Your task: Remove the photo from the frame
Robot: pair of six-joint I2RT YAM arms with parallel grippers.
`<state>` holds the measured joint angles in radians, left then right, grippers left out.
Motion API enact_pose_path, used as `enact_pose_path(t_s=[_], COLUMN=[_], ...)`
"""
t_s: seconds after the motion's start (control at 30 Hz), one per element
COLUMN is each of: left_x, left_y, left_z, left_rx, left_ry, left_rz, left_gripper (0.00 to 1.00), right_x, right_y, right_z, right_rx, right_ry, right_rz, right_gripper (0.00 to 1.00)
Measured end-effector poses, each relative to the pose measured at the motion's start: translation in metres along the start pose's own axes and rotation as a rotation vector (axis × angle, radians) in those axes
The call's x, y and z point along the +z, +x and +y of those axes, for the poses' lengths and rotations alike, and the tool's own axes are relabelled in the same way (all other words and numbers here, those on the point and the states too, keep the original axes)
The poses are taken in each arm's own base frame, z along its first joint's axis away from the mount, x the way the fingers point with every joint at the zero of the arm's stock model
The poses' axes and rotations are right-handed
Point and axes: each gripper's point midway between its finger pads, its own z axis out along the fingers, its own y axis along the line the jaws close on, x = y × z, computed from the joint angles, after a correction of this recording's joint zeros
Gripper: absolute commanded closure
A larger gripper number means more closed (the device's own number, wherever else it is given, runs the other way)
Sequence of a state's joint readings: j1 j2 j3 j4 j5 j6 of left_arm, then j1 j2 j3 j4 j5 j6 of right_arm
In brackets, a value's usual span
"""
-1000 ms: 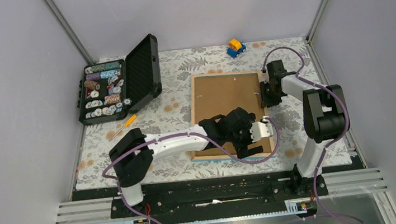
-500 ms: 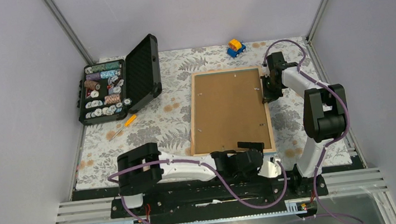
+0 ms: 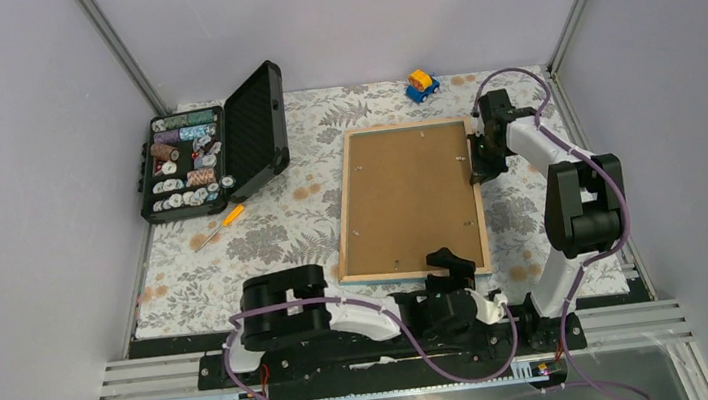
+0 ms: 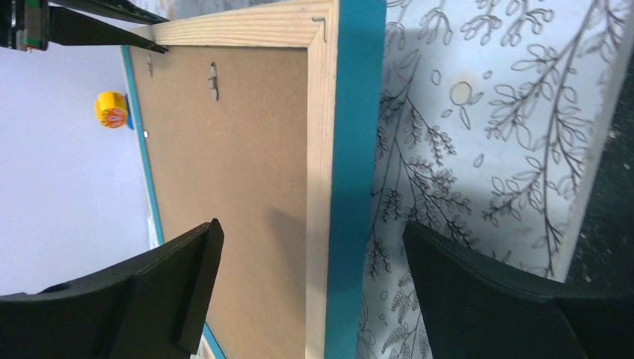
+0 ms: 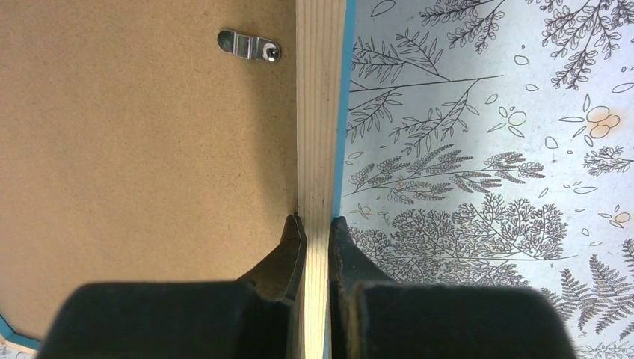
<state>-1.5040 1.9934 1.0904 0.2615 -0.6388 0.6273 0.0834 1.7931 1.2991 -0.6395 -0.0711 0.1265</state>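
Observation:
The frame (image 3: 342, 211) lies face down on the flowered table, its brown backing board (image 3: 408, 194) facing up. The photo is hidden beneath that board. My right gripper (image 3: 479, 158) is shut on the frame's right rim near the far corner; in the right wrist view the gripper (image 5: 318, 224) pinches the light wood rim (image 5: 320, 112) from both sides. My left gripper (image 3: 454, 274) hangs at the frame's near edge by the right corner. Seen from the left wrist, this gripper (image 4: 312, 232) stands wide open, one finger (image 4: 149, 292) over the backing, the other (image 4: 486, 299) over the tablecloth, touching nothing.
An open black case of poker chips (image 3: 209, 156) sits at the far left, with an orange screwdriver (image 3: 222, 223) just in front of it. A small toy car (image 3: 421, 84) stands beyond the frame's far edge. Metal turn clips (image 5: 249, 45) hold the backing. Grey walls enclose the table.
My left arm has drawn back from over the frame to its near edge, folding low along the table front. My right gripper has closed on the frame's right rim.

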Motion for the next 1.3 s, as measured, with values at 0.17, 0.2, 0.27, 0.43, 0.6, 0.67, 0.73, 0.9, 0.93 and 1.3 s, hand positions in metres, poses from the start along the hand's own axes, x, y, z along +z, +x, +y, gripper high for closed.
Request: enact_pose_path(t_s=[0.17,0.2,0.27,0.43,0.6,0.67,0.73,0.9,0.93,1.3], left_x=[0.005,0.006,0.007,0.009,0.006,0.004,0.003,0.003,0.003,0.002], left_y=[0.000,0.000,0.002,0.009,0.013,0.016,0.018,0.019,0.019,0.021], left_z=[0.003,0.004,0.004,0.006,0.010,0.013,0.014,0.016,0.017,0.017], left_rx=[0.003,0.004,0.011,0.036,0.064,0.097,0.100,0.096,0.095,0.077], left_ry=[-0.067,-0.075,-0.087,-0.120,-0.152,-0.171,-0.177,-0.192,-0.195,-0.202], left_rz=[0.007,0.007,0.014,0.046,0.066,0.081,0.087,0.096,0.097,0.101], left_gripper=[0.09,0.13,0.18,0.52,0.70,0.72,0.75,0.82,0.82,0.81], right_x=[-0.002,-0.002,-0.003,-0.006,-0.013,-0.020,-0.028,-0.039,-0.038,-0.017], right_y=[0.001,0.001,0.002,0.004,0.000,-0.003,-0.005,-0.007,-0.005,0.037], right_z=[0.004,0.005,0.007,0.012,0.021,0.026,0.031,0.014,0.009,0.035], right_rx=[0.001,0.000,0.000,-0.002,0.000,0.014,0.032,0.124,0.146,0.268], right_ry=[-0.021,-0.027,-0.040,-0.065,-0.136,-0.188,-0.253,-0.353,-0.368,-0.702], right_rz=[0.006,0.009,0.014,0.019,-0.001,-0.011,-0.022,-0.045,-0.047,0.064], right_gripper=[0.99,0.98,0.96,0.87,0.45,0.34,0.23,0.04,0.03,0.02])
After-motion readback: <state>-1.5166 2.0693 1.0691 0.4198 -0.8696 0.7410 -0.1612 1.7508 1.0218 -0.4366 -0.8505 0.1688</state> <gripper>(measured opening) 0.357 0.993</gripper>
